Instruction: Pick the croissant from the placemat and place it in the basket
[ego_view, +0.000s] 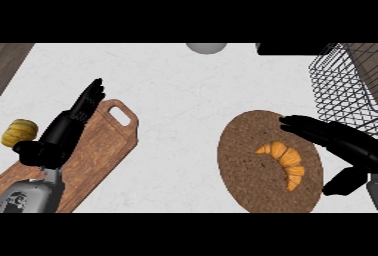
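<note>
1. Head view, task things: one croissant (283, 162) is seen lying on one round brown placemat (270, 160), a little toward the mat's 3 o'clock side, and it is not yet lifted. One wire basket (345, 82) stands at the mat's 1 o'clock, cut by the view's right edge.

2. Head view, right hand (336, 140): its fingers are spread wide and held over the mat's 2 o'clock rim, with the thumb apart at 4 o'clock; nothing is held, and the croissant lies just beside the gap between thumb and fingers.

3. Head view, left hand (85, 105): it is shown at the view's 9 o'clock with straight fingers pointing up, resting over one wooden cutting board (111, 145); nothing is held.

4. Other things counted: one small yellow-orange item (19, 132) beside the board at 9 o'clock, and one grey rounded object (207, 47) at 12 o'clock on the white worktop (184, 90), only partly shown.

5. Risks, as judged: the curved pastry could be nudged across the mat toward 9 o'clock if the fingers are closed off-centre. The mat itself could be dragged if it is pressed. The basket wall could be struck on the carry, since its rim stands close to the hand's path.
</note>
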